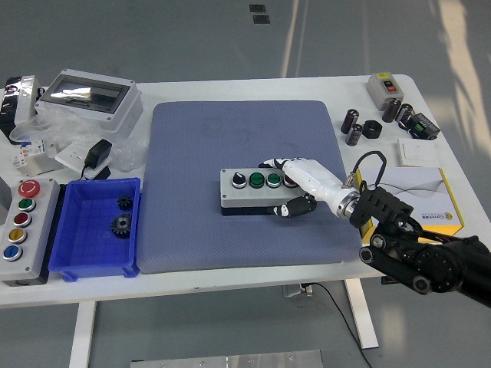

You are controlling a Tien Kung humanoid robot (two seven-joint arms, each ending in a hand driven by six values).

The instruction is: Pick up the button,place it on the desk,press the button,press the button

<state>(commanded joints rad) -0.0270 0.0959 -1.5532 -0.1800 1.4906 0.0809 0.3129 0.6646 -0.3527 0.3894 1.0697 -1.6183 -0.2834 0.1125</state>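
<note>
A grey button box (253, 190) with a black knob and green buttons lies on the blue mat (238, 138), near its middle right. My right hand (295, 188), white with black fingertips, is shut on the box's right end: fingers over its top, thumb at its front side. The right arm (414, 249) comes in from the lower right. The box's right end is hidden by the hand. The left arm is out of view.
A second button box (19, 218) with coloured buttons lies at the left edge. A blue bin (77, 253) with gears stands beside the mat. A clear-lidded enclosure (92, 96), a yellow-edged box (430, 199) and small parts (372, 126) lie around.
</note>
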